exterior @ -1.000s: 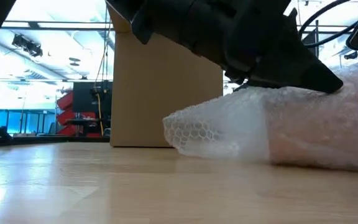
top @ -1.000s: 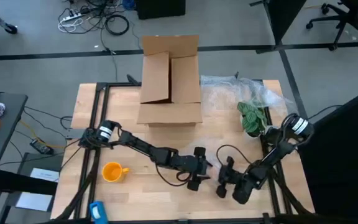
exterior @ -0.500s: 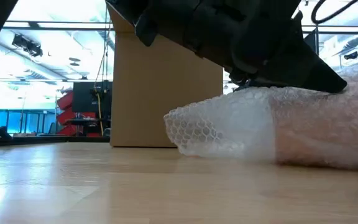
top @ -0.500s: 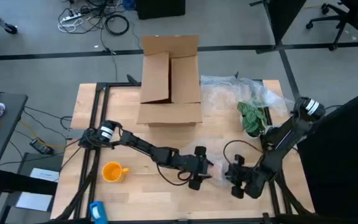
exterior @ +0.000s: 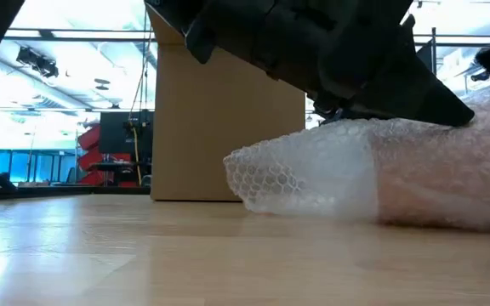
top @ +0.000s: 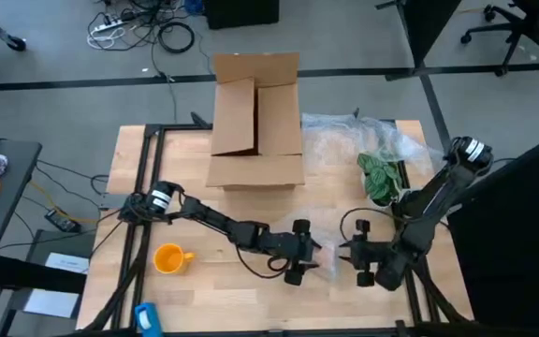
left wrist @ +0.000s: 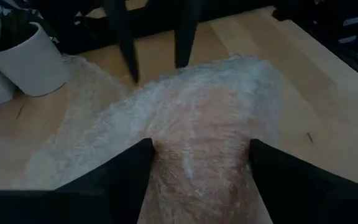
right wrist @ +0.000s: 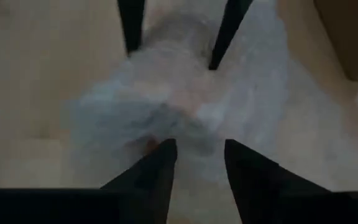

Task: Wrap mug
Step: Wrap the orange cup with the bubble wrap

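Right tool backs off rightward, fingers apart, still at the end of bubble-wrap bundle. Left tool fingers spread astride bundle, pinning it. Mug sits inside the bundle; the orange one, near-left on desk, is another.

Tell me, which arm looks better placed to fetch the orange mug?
Left, probably. The mug sits on the left arm's side. The left gripper, open at the bubble wrap, is nearer it than the right gripper at the bundle's far end.
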`<state>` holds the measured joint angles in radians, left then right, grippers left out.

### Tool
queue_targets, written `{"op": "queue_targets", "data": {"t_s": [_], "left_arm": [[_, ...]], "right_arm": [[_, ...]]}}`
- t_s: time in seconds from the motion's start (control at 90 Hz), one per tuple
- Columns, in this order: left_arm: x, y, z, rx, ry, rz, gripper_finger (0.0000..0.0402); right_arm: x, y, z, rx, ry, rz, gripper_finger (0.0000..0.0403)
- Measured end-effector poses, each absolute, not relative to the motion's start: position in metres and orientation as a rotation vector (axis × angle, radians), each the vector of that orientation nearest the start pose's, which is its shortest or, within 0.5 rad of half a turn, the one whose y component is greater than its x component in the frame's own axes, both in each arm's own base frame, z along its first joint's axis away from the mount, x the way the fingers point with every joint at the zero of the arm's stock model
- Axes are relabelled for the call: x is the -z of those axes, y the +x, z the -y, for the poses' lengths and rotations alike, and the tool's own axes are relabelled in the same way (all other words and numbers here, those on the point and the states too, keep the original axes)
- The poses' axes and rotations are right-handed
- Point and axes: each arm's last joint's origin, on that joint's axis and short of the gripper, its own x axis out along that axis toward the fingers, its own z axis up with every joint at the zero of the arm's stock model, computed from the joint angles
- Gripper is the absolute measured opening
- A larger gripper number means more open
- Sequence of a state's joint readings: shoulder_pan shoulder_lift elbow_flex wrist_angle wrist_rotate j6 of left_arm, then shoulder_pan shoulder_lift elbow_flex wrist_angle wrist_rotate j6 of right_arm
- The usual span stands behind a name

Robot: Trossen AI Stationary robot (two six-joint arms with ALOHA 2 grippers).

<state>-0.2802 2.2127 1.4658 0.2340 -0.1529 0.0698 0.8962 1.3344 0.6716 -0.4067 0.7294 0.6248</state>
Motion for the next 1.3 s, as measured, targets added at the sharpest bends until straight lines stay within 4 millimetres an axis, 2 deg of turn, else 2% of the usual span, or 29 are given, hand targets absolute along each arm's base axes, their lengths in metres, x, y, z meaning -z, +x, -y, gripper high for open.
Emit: {"op": "queue_targets", "data": {"t_s": [0.167, 0.311, 0.444, 0.589, 0.644, 0.8, 1.011, 1.133, 1.3], "left_arm": [[-0.145, 0.465, 0.129, 0.139, 0.163, -0.503, 0.0248], [-0.145, 0.464, 0.129, 0.138, 0.14, -0.51, 0.0248], [-0.154, 0.463, 0.129, 0.146, 0.141, -0.495, 0.0248], [-0.165, 0.461, 0.124, 0.164, 0.168, -0.497, 0.0248], [-0.172, 0.459, 0.122, 0.167, 0.179, -0.494, 0.0248], [-0.197, 0.447, 0.115, 0.151, 0.236, -0.545, 0.0248], [-0.251, 0.415, 0.107, 0.058, 0.282, -0.6, 0.0248], [-0.265, 0.399, 0.12, 0.041, 0.308, -0.623, 0.0248], [-0.262, 0.389, 0.154, 0.107, 0.304, -0.614, 0.0248]], "right_arm": [[-0.16, 0.185, -0.174, 0.075, -0.331, -0.684, 0.0147], [-0.141, 0.2, -0.178, 0.128, -0.338, -0.664, 0.0145], [-0.129, 0.202, -0.179, 0.19, -0.261, -0.668, 0.0103], [-0.127, 0.201, -0.179, 0.22, -0.19, -0.665, 0.0025], [-0.127, 0.201, -0.179, 0.23, -0.164, -0.662, 0.0015], [-0.127, 0.204, -0.178, 0.285, 0.041, -0.646, 0.0013], [-0.132, 0.206, -0.18, 0.314, 0.385, -0.653, 0.0006], [-0.134, 0.208, -0.178, 0.36, 0.578, -0.648, 0.0006], [-0.131, 0.209, -0.175, 0.431, 0.758, -0.641, 0.0006]]}}
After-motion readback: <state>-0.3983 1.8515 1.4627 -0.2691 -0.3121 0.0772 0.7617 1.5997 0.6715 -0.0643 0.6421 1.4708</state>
